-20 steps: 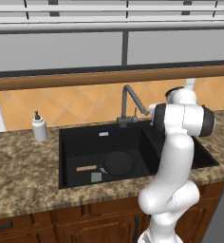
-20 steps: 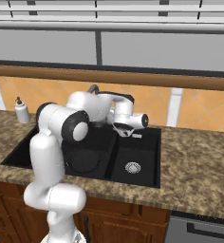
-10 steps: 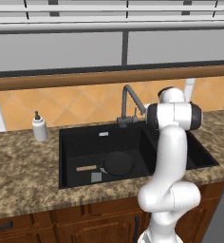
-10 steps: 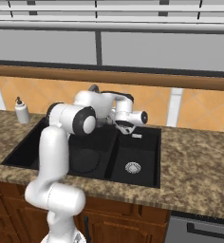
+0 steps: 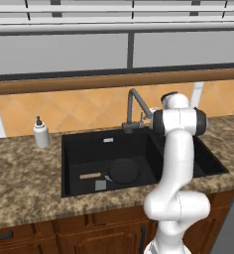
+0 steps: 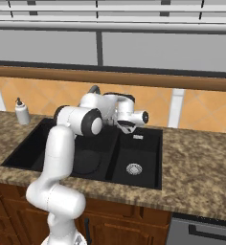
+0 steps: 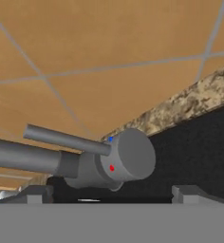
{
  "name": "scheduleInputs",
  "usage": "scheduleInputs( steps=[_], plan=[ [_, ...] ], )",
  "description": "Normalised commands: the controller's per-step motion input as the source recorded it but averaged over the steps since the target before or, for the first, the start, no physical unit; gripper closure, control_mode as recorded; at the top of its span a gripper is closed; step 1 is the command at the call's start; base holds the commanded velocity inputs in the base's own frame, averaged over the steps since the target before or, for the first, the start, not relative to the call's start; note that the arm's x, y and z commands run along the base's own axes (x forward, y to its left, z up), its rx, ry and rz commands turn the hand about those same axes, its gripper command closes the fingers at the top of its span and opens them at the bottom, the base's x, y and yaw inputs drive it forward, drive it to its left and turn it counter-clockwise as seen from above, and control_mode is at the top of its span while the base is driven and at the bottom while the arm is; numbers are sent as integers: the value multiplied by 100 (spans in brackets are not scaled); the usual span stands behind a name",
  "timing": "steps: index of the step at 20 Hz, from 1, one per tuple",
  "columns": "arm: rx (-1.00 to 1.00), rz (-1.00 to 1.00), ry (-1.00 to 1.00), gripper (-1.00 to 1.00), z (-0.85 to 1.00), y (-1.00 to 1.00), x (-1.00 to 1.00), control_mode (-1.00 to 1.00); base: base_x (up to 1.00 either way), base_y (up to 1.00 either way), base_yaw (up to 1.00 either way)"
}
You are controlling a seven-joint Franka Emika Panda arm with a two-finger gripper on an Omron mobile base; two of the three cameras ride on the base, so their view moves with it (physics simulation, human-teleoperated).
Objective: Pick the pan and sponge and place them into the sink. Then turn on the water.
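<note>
The left base view looks down into the black sink [image 5: 69, 163] — the pan [image 5: 122, 171] and the little sponge [image 5: 100, 185] lie in its wide bowl. The hand view sits close to the faucet [image 7: 92, 163], its thin lever pointing left. The arm's elbow has swung nearer the wall than before. The gripper [image 6: 126, 127] is wide open and holds nothing.

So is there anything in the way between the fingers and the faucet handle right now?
Nothing visible. In the hand view the faucet sits just ahead of the open gripper, its thin lever unobstructed, with the tiled wall, the counter edge and the sink behind it.
</note>
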Motion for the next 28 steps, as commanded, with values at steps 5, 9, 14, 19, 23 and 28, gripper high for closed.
scheduleInputs(
  steps=[5,9,14,19,23,28],
  plan=[
    [0,0,-1,-100,-13,22,15,-100,0,0,0],
    [0,0,0,-100,-20,12,25,-100,0,0,0],
    [0,0,0,-100,-19,9,31,-100,0,0,0],
    [0,0,0,-100,-19,13,28,-100,0,0,0],
    [0,0,0,100,-25,13,12,-100,0,0,0],
    [0,0,0,100,-22,16,7,-100,0,0,0]
  ],
)
